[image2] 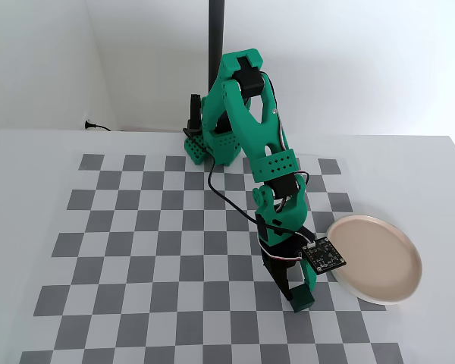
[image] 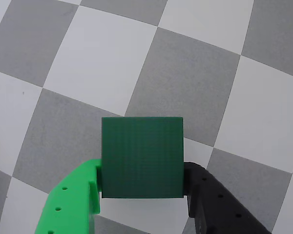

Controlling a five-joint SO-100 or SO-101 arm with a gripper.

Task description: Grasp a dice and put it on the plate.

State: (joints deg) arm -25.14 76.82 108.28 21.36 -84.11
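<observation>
In the wrist view the dark green dice sits between my bright green finger on the left and my black finger on the right. Both press on its sides, so my gripper is shut on it. In the fixed view the gripper points down at the board's front right, with the dice at its tip, at or just above the board. The round beige-pink plate with a white rim lies just right of the gripper, empty.
The grey and white checkerboard covers the white table. The arm's base stands at the board's far edge, in front of a dark pole. A small circuit board on the wrist hangs beside the plate's left rim.
</observation>
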